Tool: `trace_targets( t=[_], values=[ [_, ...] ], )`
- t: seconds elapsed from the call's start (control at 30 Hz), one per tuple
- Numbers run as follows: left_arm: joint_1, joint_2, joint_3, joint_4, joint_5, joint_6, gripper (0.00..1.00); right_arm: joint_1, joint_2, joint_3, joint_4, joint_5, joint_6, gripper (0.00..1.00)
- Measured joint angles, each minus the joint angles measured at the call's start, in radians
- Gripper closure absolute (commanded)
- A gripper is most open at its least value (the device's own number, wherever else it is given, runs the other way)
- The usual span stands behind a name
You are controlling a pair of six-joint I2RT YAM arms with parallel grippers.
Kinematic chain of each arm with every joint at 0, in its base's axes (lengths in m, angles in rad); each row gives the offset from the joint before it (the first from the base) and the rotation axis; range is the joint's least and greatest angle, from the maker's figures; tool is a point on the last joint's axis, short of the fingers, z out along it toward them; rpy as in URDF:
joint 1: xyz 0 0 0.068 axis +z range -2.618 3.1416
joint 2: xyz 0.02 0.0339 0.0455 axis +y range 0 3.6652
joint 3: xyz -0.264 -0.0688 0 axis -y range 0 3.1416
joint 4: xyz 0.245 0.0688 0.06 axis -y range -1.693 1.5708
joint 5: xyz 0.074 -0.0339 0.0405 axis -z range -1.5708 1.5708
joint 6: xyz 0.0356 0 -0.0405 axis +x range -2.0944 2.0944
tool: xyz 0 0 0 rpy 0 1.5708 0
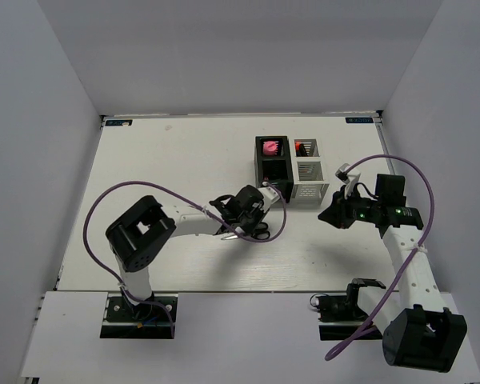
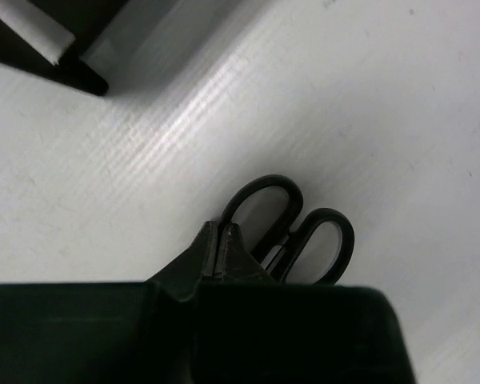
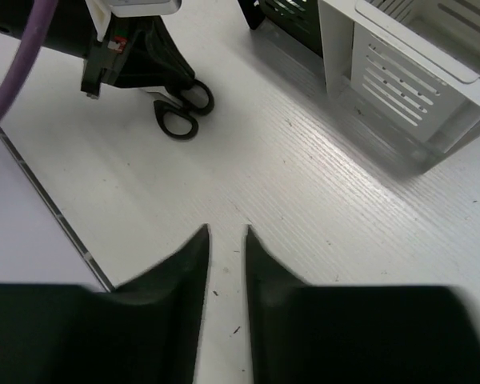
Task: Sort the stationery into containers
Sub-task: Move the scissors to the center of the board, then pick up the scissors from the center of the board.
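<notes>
Nearest the lens in the right wrist view, the right gripper (image 3: 226,232) fills the bottom edge. Its two fingers are parted by a narrow strip of table (image 3: 320,208) and have hold of nothing. Farther up, at upper left of that view, the left gripper (image 2: 220,242) stands over the one pair of scissors (image 2: 294,232), whose two black loops lie on the table. Only the left wrist view shows its fingertips pressed to a thin seam at the outer side of one loop, apparently nipping the scissors there. Only the top view looks into the two containers, which stand side by side above centre. The black organizer (image 1: 260,164) has one pink item (image 1: 270,147) in its far compartment, and the white organizer (image 1: 310,190) has one red item (image 1: 304,147) in its far compartment.
</notes>
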Motion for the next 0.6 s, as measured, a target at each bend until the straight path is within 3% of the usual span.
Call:
trace_targets(
  t=[0.03,0.1,0.13,0.17,0.2,0.23,0.33,0.4,0.43,0.47,0.5,0.53,0.57,0.6],
  values=[
    [-0.001,-0.01,-0.006,-0.01,0.003,-0.007,1.0,-0.002,0.0,0.0,-0.002,-0.003,0.002,0.47],
    [-0.006,-0.04,-0.008,-0.051,0.013,-0.017,1.0,-0.002,0.0,0.0,-0.005,-0.01,0.0,0.44],
    [-0.008,-0.059,-0.003,-0.074,0.021,-0.019,1.0,-0.003,0.0,0.0,-0.005,-0.013,-0.004,0.48],
    [-0.009,-0.084,0.01,-0.097,0.028,-0.021,1.0,-0.002,0.0,0.0,-0.005,-0.018,-0.006,0.58],
    [-0.009,-0.108,0.034,-0.124,0.035,-0.023,1.0,-0.003,0.0,0.0,-0.005,-0.019,-0.012,0.73],
    [-0.009,-0.13,0.074,-0.147,0.043,-0.027,1.0,-0.003,0.0,0.0,-0.006,-0.022,-0.015,1.0],
    [0.005,-0.162,0.247,-0.16,0.093,-0.053,1.0,-0.003,0.0,0.0,-0.014,-0.028,-0.013,1.0],
    [0.031,-0.169,0.367,-0.116,0.14,-0.09,1.0,-0.005,0.0,0.0,-0.014,-0.023,-0.003,0.53],
    [0.048,-0.171,0.419,-0.094,0.161,-0.111,1.0,-0.006,-0.002,0.0,-0.011,-0.011,0.011,0.39],
    [0.066,-0.171,0.462,-0.071,0.18,-0.13,1.0,-0.007,-0.005,0.0,-0.005,0.004,0.025,0.4],
    [0.085,-0.165,0.499,-0.04,0.199,-0.148,1.0,-0.008,-0.011,-0.001,0.009,0.031,0.035,0.56],
    [0.105,-0.158,0.531,-0.005,0.22,-0.172,1.0,-0.011,-0.018,-0.002,0.026,0.056,0.041,0.91],
    [0.121,-0.144,0.557,0.046,0.24,-0.198,1.0,-0.014,-0.027,-0.004,0.04,0.079,0.053,1.0],
    [0.139,-0.123,0.575,0.104,0.256,-0.229,1.0,-0.017,-0.038,-0.007,0.052,0.095,0.068,1.0]
  ],
)
